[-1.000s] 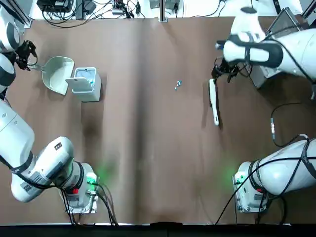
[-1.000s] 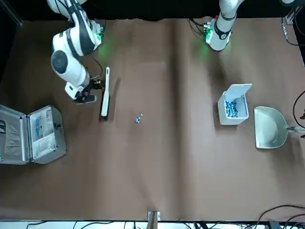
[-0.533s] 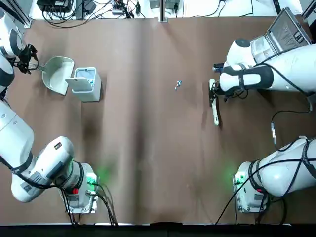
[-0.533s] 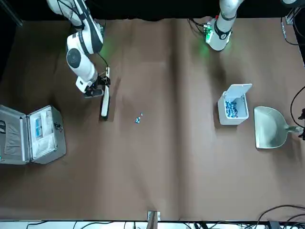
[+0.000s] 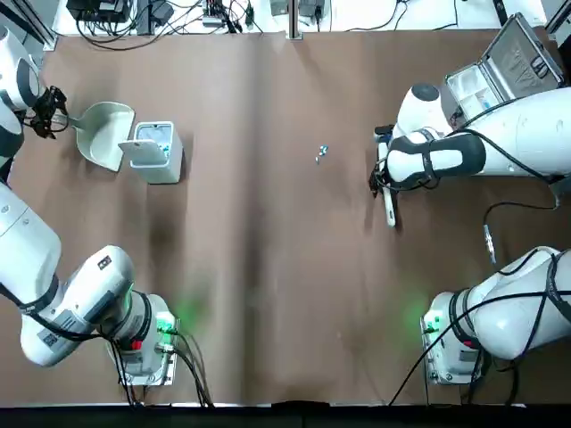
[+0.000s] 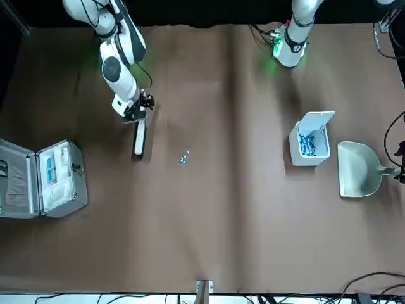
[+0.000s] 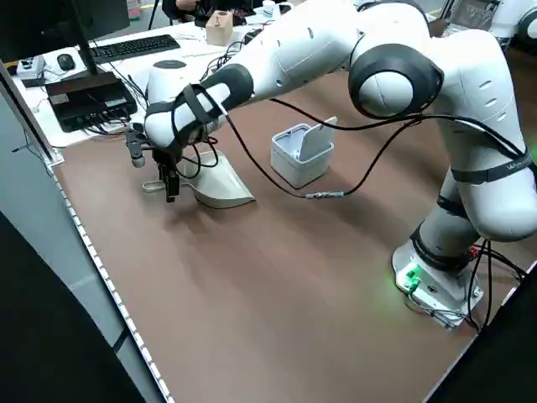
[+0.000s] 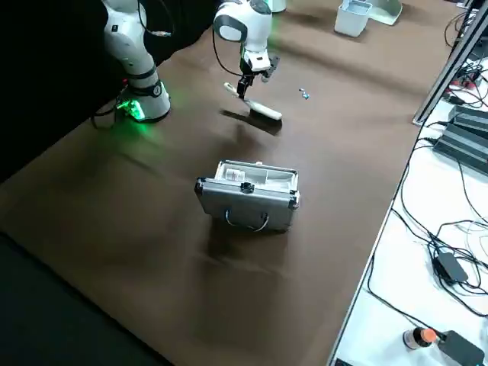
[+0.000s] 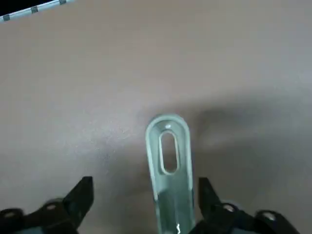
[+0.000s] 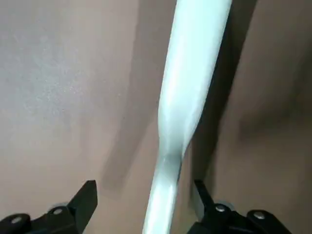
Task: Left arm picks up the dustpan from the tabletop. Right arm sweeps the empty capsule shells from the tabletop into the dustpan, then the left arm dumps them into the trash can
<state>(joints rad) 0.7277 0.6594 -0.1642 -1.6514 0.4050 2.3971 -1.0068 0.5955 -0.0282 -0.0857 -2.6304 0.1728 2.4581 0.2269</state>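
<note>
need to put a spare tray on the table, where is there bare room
The widest bare patch of the tabletop runs down the middle, between the trash can and the brush, short of the capsule shells. It is crowded by the dustpan at the left claw, and by the metal case near the right claw.

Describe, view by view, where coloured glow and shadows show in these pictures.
Top view: green glow on the tabletop beside both arm bases. Right wrist view: a dark shadow runs beside the white brush handle. Left wrist view: soft shadow beside the dustpan handle.
</note>
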